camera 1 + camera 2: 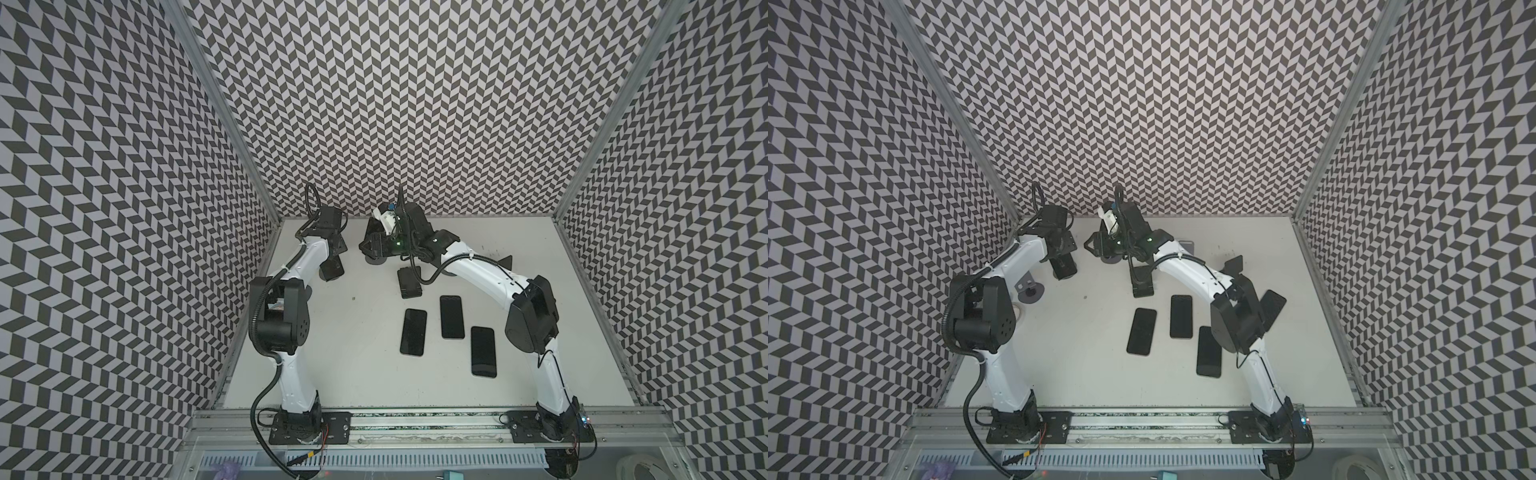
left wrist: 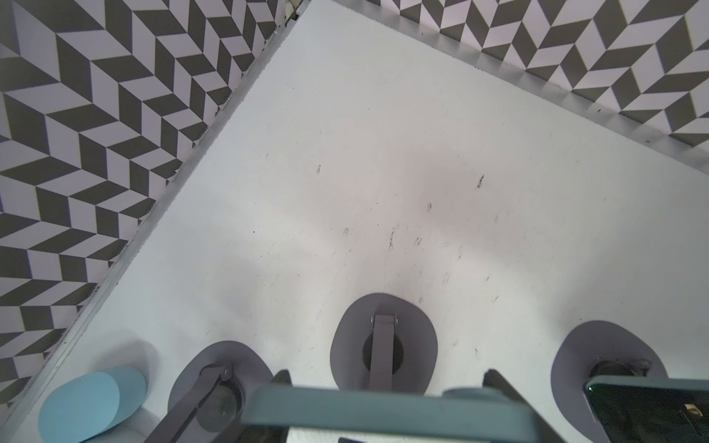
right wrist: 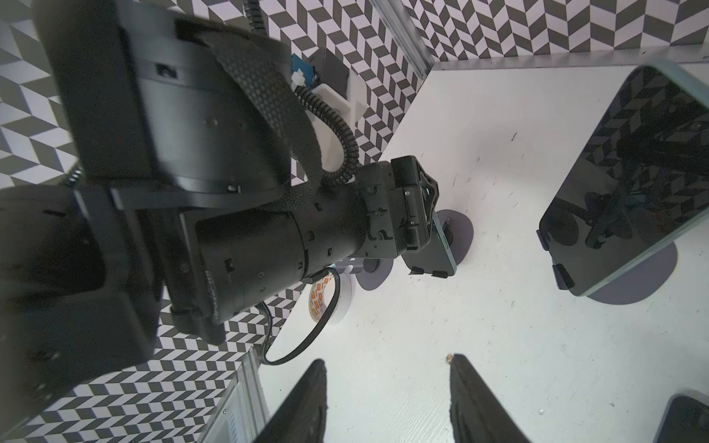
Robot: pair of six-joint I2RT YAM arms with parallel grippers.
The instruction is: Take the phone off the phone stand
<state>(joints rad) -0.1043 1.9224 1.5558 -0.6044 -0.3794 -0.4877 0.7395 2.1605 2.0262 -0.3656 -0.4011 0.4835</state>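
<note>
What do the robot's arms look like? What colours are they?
The left arm and right arm both have smooth, curved white segments linked by chunky black joints. Ribbed black cables loop along them. A tiny green light glows near the right wrist. The right gripper's fingers are black, rough and pointed.

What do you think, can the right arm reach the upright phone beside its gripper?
Probably yes: the right gripper is open and empty, the phone stands on its stand close by, and only bare table lies between them. The left gripper is at another phone farther off.
</note>
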